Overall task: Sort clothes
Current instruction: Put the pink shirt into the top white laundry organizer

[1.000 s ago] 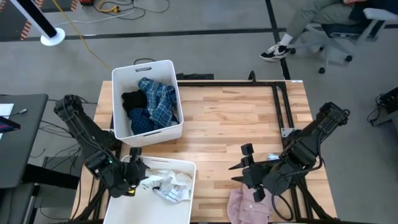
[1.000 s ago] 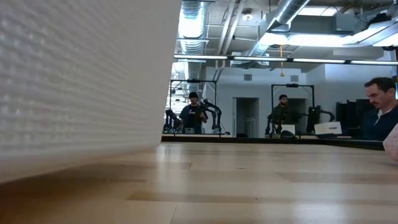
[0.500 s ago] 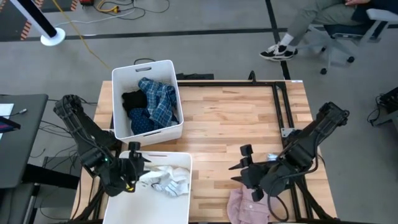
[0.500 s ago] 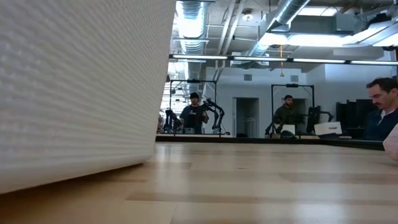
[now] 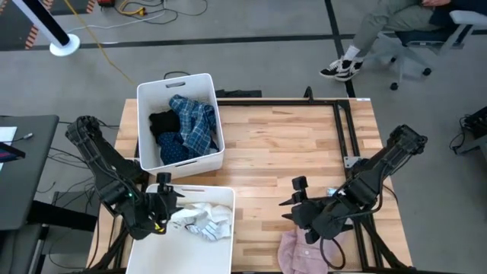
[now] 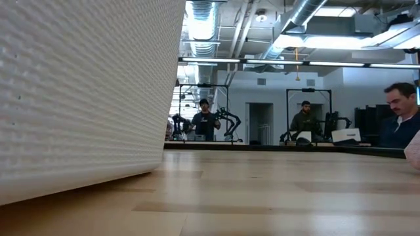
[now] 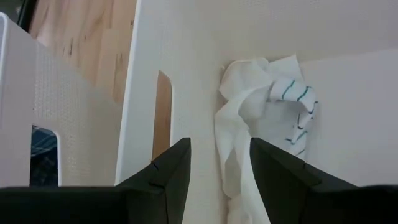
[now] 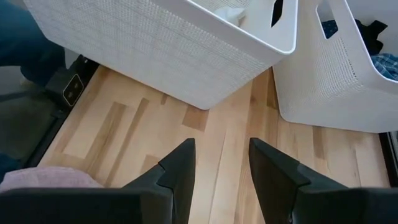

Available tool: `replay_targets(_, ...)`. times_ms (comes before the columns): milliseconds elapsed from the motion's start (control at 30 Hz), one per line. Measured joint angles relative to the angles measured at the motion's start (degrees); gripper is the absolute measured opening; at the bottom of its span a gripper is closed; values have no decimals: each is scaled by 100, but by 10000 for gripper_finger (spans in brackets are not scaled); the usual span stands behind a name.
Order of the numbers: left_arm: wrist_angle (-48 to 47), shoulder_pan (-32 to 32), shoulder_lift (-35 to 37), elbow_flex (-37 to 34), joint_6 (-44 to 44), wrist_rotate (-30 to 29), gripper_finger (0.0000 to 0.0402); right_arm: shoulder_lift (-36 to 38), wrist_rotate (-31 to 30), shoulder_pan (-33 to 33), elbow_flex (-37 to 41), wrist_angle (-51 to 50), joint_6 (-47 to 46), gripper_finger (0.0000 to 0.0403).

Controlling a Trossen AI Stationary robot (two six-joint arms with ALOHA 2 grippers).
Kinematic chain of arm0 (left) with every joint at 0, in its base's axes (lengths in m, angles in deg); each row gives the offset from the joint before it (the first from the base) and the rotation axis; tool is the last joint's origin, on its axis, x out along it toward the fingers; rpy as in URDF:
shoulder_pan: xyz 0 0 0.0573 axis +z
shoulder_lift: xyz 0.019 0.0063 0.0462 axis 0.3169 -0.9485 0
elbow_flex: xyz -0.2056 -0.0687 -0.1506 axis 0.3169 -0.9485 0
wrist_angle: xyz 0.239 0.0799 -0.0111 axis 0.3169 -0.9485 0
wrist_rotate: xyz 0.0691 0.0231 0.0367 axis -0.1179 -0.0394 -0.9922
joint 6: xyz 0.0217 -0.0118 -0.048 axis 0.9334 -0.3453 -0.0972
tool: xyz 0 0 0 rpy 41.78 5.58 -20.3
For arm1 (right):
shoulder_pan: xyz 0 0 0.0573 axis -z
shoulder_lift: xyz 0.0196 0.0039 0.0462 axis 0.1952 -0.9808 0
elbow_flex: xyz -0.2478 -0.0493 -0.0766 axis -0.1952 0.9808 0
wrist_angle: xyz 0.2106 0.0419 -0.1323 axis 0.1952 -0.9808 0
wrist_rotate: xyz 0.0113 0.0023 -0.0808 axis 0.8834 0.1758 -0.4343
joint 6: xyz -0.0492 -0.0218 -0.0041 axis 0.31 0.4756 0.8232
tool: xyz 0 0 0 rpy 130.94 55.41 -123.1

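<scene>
The left gripper [image 5: 169,204] is seen with its fingers spread apart, nothing held between them, poised over the 9 o'clock end of the near bin [image 5: 228,247]. Just past the fingertips the small white socks [image 7: 264,118] are bunched against the bin's inner wall; they are crumpled, white, one marked with thin green stripes. In the high view they lie as a pale heap [image 5: 202,221] in that bin.

The right gripper [image 5: 295,207] is likewise held with its fingers parted and empty, high over the bare table [image 5: 281,152], pointed toward 9 o'clock. The pink shirt [image 5: 300,255] is lying crumpled at the table's 6 o'clock edge, directly under the right arm.

Two white bins are counted. In the far bin [image 5: 179,85], toward 11 o'clock, three garments are piled: the blue plaid shirt [image 5: 194,122], the black top [image 5: 161,123] and the navy dotted shirt [image 5: 176,151].
</scene>
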Motion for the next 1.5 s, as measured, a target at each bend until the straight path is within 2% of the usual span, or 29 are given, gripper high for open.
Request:
replay_targets(300, 424, 0, 40, 1, 320, -85, 160, 0, 2, -2, 0, 127, 2, 163)
replay_targets(567, 729, -142, 50, 460, 857, -325, 160, 0, 15, -54, 0, 115, -90, 163)
replay_targets(667, 1320, -247, 50, 597, 1486, -445, 160, 0, 28, -110, 0, 107, -94, 163)
replay_targets(833, 2812, -408, 48, 628, 2890, -451, 160, 0, 35, -215, 0, 105, -99, 163)
replay_targets(967, 3779, -461, 39, 629, 3793, -272, 160, 2, 35, -308, 0, 78, -174, 163)
replay_targets(1067, 4303, -461, -16, 629, 4331, -146, 160, 2, 35, -343, 0, -80, -532, 163)
replay_targets(1267, 5029, -370, -307, 629, 5228, 189, 160, 2, 170, -472, 0, -1065, -1773, 168)
replay_targets(1500, 5407, -73, -733, 627, 5860, 610, 160, 2, 839, -679, 0, -1875, -3203, 221)
